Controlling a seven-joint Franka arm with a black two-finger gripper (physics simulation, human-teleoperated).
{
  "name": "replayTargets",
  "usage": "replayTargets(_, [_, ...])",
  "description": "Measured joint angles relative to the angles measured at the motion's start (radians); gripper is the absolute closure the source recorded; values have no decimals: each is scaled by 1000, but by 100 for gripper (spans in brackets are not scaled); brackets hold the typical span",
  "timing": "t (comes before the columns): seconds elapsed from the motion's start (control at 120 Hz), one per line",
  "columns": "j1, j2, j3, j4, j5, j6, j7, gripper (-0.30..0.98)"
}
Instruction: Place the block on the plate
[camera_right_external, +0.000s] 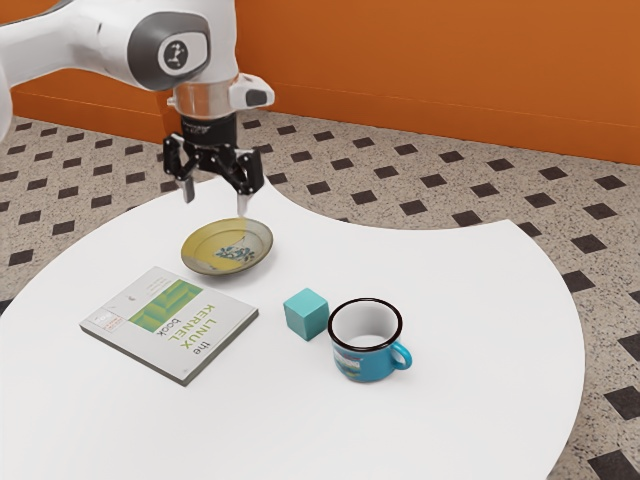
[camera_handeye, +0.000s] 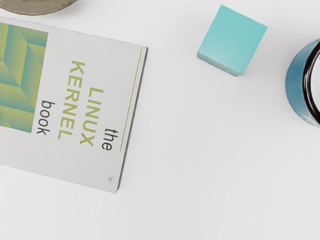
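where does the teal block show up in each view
Exterior view: the teal block sits just below centre, between the book and the mug.
Wrist view: upper right.
Shared landmark: the mug's dark rim, close beside the block in both.

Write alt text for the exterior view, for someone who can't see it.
A teal block sits on a white table between a Linux Kernel book and a blue mug, not yet on the patterned, shallow plate. A robot arm reaches in from the view's upper left, its black gripper open above the table.
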Motion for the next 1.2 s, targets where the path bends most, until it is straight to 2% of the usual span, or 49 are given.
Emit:
replayTargets(0.167, [22, 16, -7, -5, 2, 37, 29, 0])
replayTargets(0.325, [0, 63, -9, 0, -4, 111, -44, 0])
replayTargets(0.792, [-24, 214, -13, 14, -10, 335, -464, 0])
replayTargets(1.2, [-58, 290, -13, 12, -2, 423, -814, 0])
